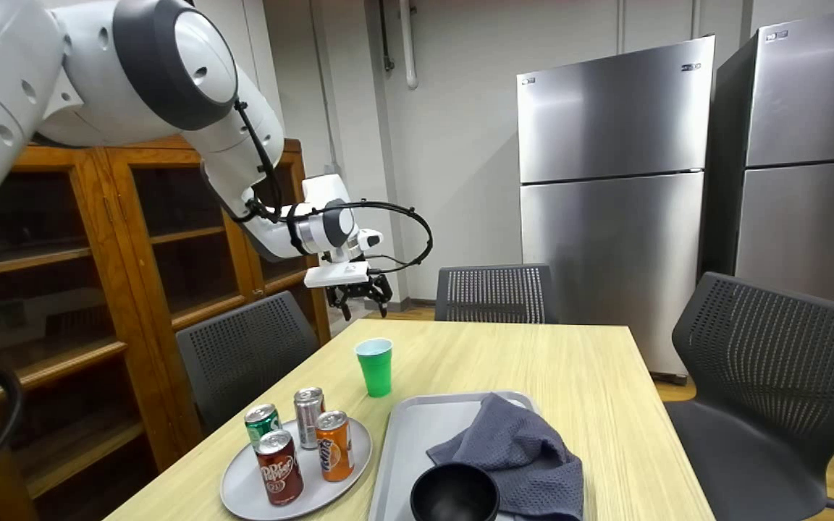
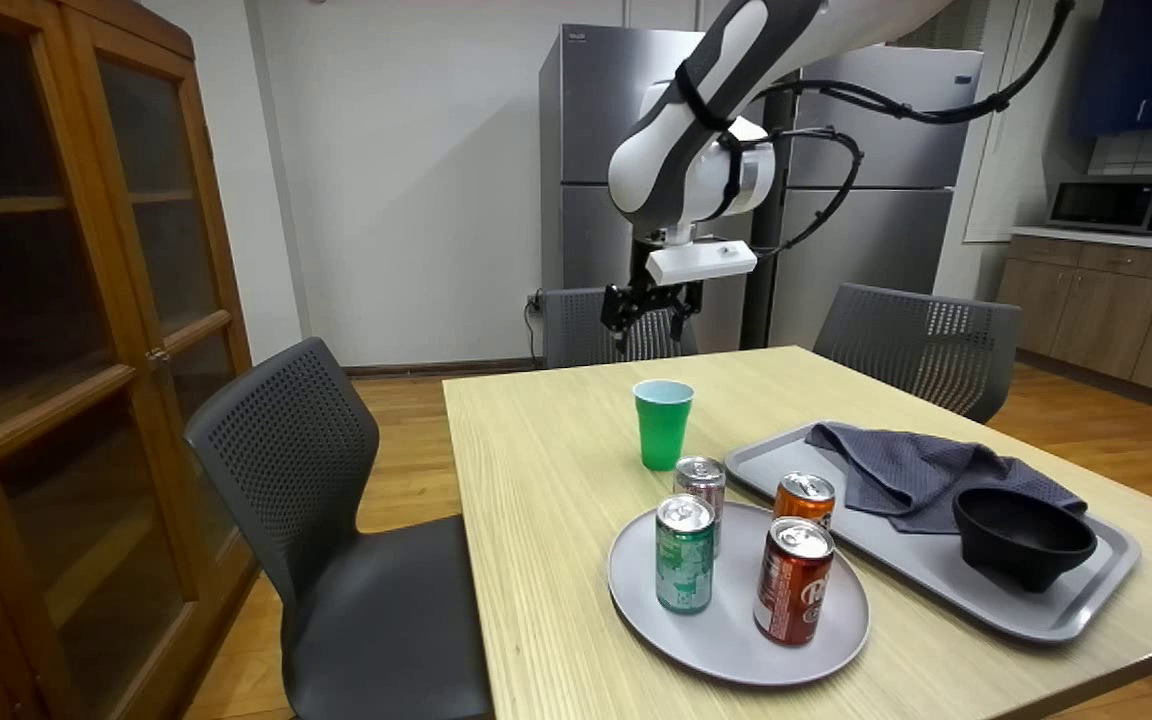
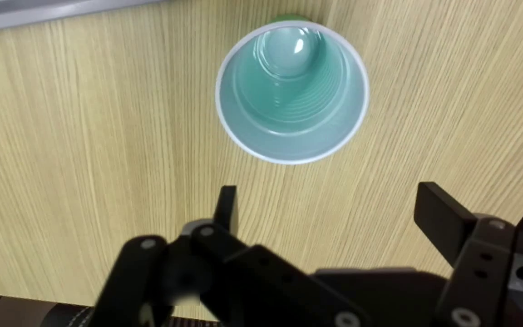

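Green cup (image 2: 663, 435) stands upright on the desk (image 2: 536, 480), near the gray tray (image 2: 1068, 606) and a plate (image 2: 701, 642) bearing four cans (image 2: 684, 568); the claw (image 3: 326, 200) hangs higher, apart from the cup, its jaws spread wide.

In both exterior views, a plate (image 2: 726, 640) with four cans (image 2: 684, 565) on it lies at the near left of the bench (image 2: 536, 510). Right of the plate is a tray (image 2: 1086, 590), bearing a bowl (image 2: 1021, 540) at its near end and a cloth (image 2: 936, 470) farther back. A cup (image 2: 663, 435) stands beyond the plate, near the tray's far left corner; the hand (image 2: 649, 335) hangs above, apart from it. Chairs (image 1: 250, 354) stand at the bench's left, far and right sides, with a cabinet (image 2: 86, 410) at left and two fridges (image 1: 612, 239) beyond.
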Robot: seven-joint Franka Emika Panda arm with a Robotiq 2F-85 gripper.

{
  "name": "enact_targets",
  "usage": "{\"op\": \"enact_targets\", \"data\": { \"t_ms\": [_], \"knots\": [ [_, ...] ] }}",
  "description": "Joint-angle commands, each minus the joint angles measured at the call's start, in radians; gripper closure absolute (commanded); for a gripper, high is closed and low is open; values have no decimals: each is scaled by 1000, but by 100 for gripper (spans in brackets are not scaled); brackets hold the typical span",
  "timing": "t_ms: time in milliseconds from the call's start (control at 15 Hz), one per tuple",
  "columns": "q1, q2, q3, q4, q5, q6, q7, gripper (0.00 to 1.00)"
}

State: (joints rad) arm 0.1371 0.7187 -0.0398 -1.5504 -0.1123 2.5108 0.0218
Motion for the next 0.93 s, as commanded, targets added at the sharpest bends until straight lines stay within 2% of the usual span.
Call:
{"op": "enact_targets", "data": {
  "t_ms": [0, 867],
  "knots": [
    [-21, -72, -12, -73, -17, 2, 10, 0],
    [-112, -123, -96, -204, -19, 18, 30, 0]
  ]
}}
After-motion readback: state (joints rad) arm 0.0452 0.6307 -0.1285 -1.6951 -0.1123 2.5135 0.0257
